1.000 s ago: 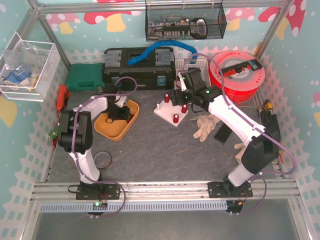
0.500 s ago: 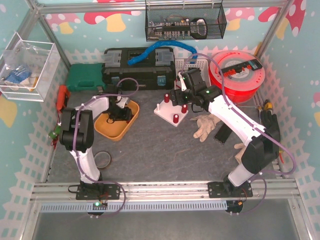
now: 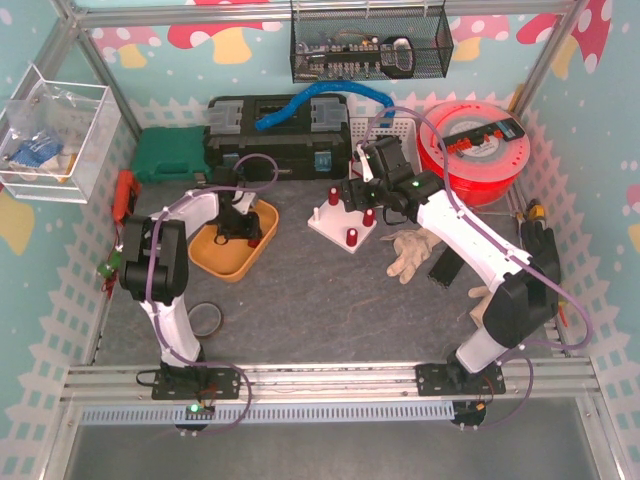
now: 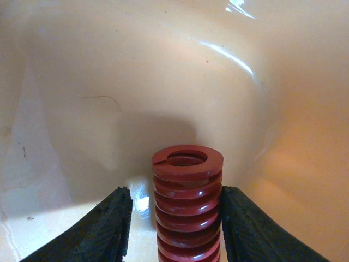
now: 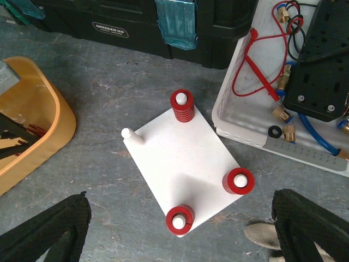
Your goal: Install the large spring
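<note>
A large red spring (image 4: 187, 202) lies tilted in the orange tray (image 3: 215, 262). My left gripper (image 4: 174, 194) straddles it. The right pad touches the coils and the left pad (image 4: 117, 218) stands a small gap away, so the jaws are open. In the top view the left gripper (image 3: 238, 232) is low inside the tray. The white base plate (image 5: 185, 158) has three pegs carrying red springs and one bare white peg (image 5: 132, 136). My right gripper (image 5: 179, 197) hovers above the plate, wide open and empty.
A black toolbox (image 3: 280, 135) and a green case (image 3: 170, 155) stand at the back. A white tray of wiring (image 5: 245, 125) and a red filament spool (image 3: 475, 150) are to the right. A glove (image 3: 410, 250) lies by the plate, and a tape roll (image 3: 205, 318) lies near the left arm.
My left gripper has shifted slightly right inside the orange tray. The right arm and the plate have not moved.
</note>
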Robot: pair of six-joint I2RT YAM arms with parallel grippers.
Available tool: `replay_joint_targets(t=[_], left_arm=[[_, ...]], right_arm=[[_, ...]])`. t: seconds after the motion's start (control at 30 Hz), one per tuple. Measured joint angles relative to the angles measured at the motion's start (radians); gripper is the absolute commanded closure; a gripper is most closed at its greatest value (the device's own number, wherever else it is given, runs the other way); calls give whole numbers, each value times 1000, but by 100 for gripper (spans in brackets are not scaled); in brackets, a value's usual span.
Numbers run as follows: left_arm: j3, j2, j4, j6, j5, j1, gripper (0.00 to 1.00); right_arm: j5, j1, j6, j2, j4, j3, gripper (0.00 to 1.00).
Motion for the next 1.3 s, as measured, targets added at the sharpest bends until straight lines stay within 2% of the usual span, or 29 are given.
replay_joint_targets(t=[0.53,0.93,1.03,1.3], left_arm=[[-7,1,0,-25,-33,-18,57],[-6,8,0,-36,-52,-28,76],[3,8,-5,-37,-62,-28,78],[103,-56,-7,-43,-37,-28,80]], right_arm=[[15,0,0,-22,0,0,9],[24,0,-5,-22,0,0,8],[24,0,-13,-22,0,0,2],[3,-20,-20,-22,-8,78,1]])
